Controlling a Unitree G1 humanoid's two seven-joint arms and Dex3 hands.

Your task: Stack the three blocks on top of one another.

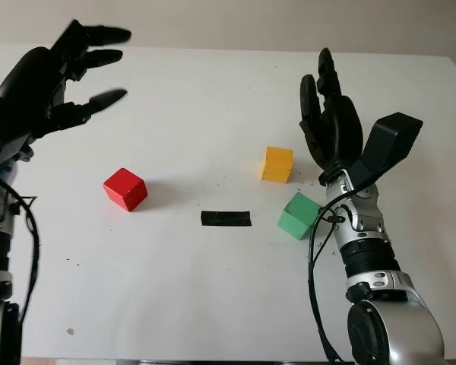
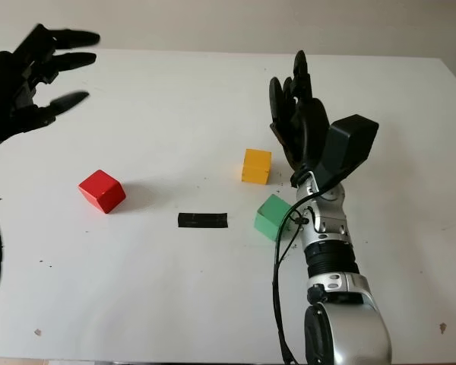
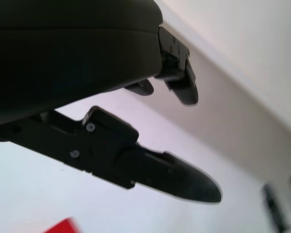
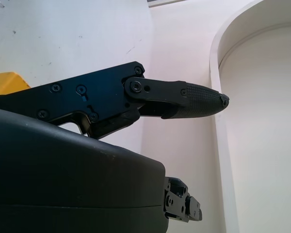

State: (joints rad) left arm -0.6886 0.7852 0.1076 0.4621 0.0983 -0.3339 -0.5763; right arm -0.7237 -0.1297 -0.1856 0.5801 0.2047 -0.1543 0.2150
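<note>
Beside the yellow block, the right hand is held open, fingers wide; nothing is stacked, so a first grasp is needed.

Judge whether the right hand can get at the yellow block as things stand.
Probably yes. The right hand is open, raised just beside the yellow block, and nothing lies between them. The green block sits nearer the robot, apart from the yellow one, so it should not block a grasp from above.
</note>
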